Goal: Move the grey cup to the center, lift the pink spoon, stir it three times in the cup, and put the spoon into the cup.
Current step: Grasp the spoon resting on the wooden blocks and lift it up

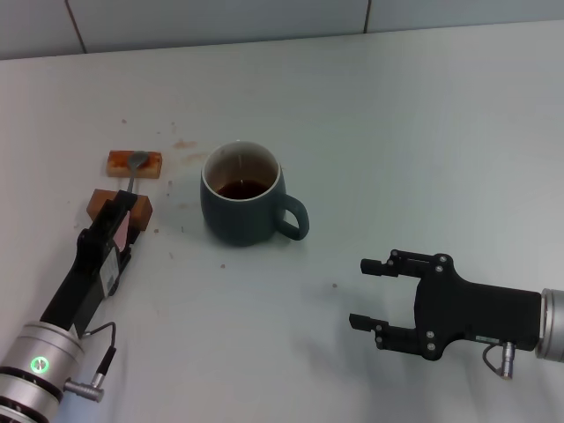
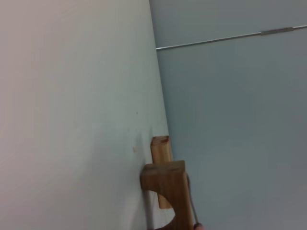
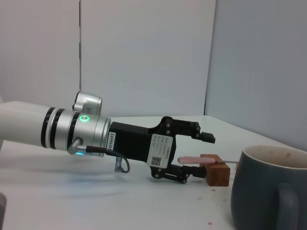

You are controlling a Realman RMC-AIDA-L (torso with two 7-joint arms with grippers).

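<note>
White and bare for the most part, the desk (image 1: 397, 115) runs back to a pale tiled wall. Faint brown specks and a small stain mark its surface on the robot's left, just behind the cup.

The grey cup (image 1: 244, 196) stands upright near the middle of the desk, its loop handle turned toward the robot's right. Its rim is white, the inside pale, and dark brown liquid sits low in it. In the right wrist view the cup (image 3: 268, 189) fills the near corner, handle facing the camera.

To the left of the cup lie two brown blocks, one behind the other. The far block (image 1: 135, 163) carries the grey metal bowl of the pink spoon (image 1: 132, 176), and the spoon's thin neck runs back toward the near block (image 1: 119, 204). The right wrist view shows the pink handle (image 3: 196, 159) lying roughly level across the top of the near block (image 3: 217, 172).

The left claw (image 1: 119, 222) lies low over the near block, its black body stretched along the desk toward the spoon. From the right wrist view its two fingers (image 3: 204, 136) stand apart, one above and one below the end of the pink handle, so the left claw (image 3: 200, 154) is open around the handle without pinching it.

The right claw (image 1: 366, 295) hovers over the desk on the robot's right, well apart from the cup, with its fingers spread wide and holding nothing.
</note>
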